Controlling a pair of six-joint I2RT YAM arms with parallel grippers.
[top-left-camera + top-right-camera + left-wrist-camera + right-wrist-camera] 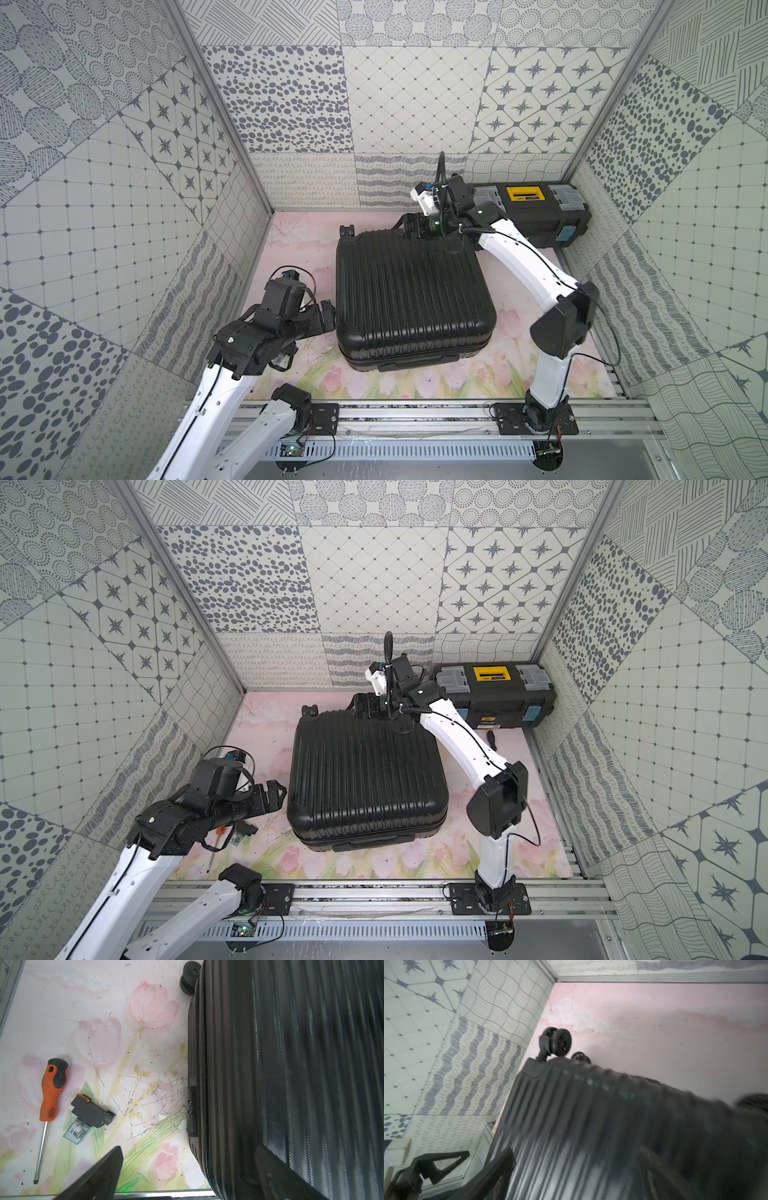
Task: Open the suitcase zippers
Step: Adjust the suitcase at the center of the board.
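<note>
Only left wrist view: suitcase (291, 1064) lock (191, 1109).

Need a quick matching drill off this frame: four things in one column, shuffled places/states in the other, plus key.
Things:
1. suitcase
2. toolbox
3. orange screwdriver
4. wheel

Places/states:
A. far right corner, by the back wall
B. on the mat, beside the left arm
C. closed, lying flat mid-mat
D. sticking out at the suitcase's far left corner

Pairs: 1-C, 2-A, 3-B, 4-D
</note>
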